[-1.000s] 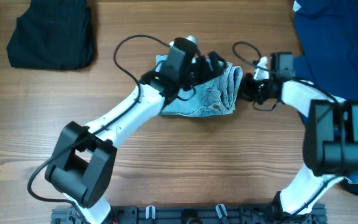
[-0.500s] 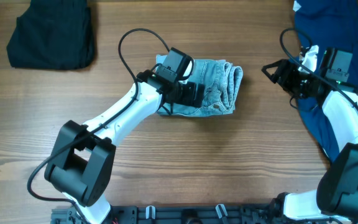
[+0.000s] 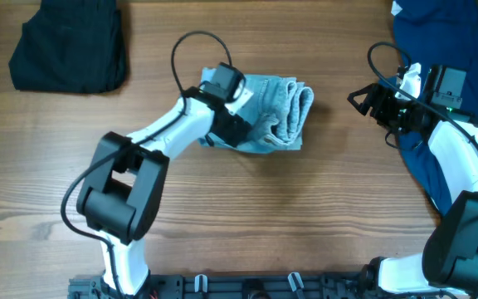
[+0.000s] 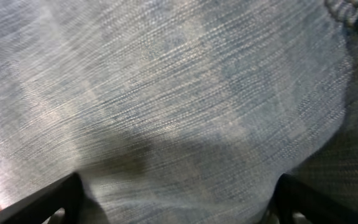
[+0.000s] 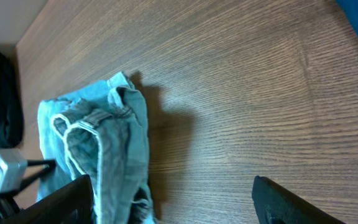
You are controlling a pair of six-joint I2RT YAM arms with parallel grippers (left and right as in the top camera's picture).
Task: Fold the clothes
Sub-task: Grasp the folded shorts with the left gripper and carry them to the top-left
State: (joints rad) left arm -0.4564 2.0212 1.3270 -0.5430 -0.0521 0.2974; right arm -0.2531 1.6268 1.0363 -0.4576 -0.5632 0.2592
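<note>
The clothes [image 3: 276,112], faded light-blue denim shorts, lie folded into a compact bundle at mid-table, with the rolled edges on the right side. My left gripper [image 3: 239,131] rests on the bundle's left part. In the left wrist view denim [image 4: 185,93] fills the frame, and my left gripper [image 4: 179,211] stands open with its fingers wide apart over the cloth. My right gripper [image 3: 365,104] hovers open to the right of the shorts, a clear gap away. In the right wrist view my right gripper [image 5: 173,205] holds nothing, and the shorts [image 5: 98,143] lie at the left.
A black folded garment [image 3: 69,46] lies at the back left corner. A dark navy garment [image 3: 446,41] covers the back right and runs down the right edge, under the right arm. The left arm's cable [image 3: 191,46] loops above the shorts.
My right gripper let go of the shorts' right edge, opened and drew back to the right. My left gripper slid left and toward the front over the bundle, which has shifted slightly left.
</note>
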